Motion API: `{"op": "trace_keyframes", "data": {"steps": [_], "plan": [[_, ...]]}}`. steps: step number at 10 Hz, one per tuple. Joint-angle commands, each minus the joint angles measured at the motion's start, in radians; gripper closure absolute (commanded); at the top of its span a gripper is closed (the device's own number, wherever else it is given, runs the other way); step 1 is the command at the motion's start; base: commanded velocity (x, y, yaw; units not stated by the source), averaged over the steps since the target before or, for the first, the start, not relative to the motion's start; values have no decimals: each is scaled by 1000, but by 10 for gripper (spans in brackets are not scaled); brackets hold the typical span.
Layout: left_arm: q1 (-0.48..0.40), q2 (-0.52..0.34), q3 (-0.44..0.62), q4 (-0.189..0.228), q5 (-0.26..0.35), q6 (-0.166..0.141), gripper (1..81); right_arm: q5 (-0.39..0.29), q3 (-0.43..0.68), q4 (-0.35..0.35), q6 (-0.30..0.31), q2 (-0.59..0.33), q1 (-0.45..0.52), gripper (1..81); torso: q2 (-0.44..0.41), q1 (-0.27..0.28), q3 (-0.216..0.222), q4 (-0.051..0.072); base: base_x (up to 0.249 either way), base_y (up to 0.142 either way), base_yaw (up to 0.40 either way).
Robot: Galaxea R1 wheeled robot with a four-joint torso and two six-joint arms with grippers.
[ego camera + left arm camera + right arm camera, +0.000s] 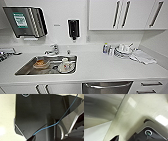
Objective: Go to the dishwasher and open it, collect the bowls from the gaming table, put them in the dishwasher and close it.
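The dishwasher is straight ahead of me, below the white counter. Its brushed steel front looks shut, with the bar handle running across the top. The bowls and the gaming table are out of view. A dark tip of my left gripper shows in the left wrist view against the robot's dark plate, with a thin blue cable crossing it. A similar dark tip of my right gripper shows in the right wrist view over a pale speckled surface.
A steel sink on the left holds a brownish-orange bowl and white dishes, behind it a faucet. Stacked plates, bottles and a cloth lie at the right. White cupboard doors on the left and drawers on the right flank the dishwasher; cupboards hang above.
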Motion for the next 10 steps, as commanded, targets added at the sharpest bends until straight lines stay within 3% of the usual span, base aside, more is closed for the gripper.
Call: {"op": "trace_keyframes", "data": {"steps": [1,2,3,6,10], "plan": [[-18,-3,0,-1,51,8,10,-10,-205,-526,-5,159,-116,10,0,0,0,0,0,0,0],[-23,-3,0,-1,51,8,10,-21,-228,-640,-2,187,-138,10,0,0,0,0,0,0,0],[-27,-2,0,-1,51,10,10,-18,-284,-698,-3,219,-164,10,0,0,0,0,0,0,0],[-41,-5,0,0,51,10,10,9,-462,-781,-9,319,-224,10,0,0,0,0,0,0,0],[-49,3,-25,-1,52,10,10,135,-686,-859,-11,443,-282,10,0,0,0,0,0,0,0]]}}
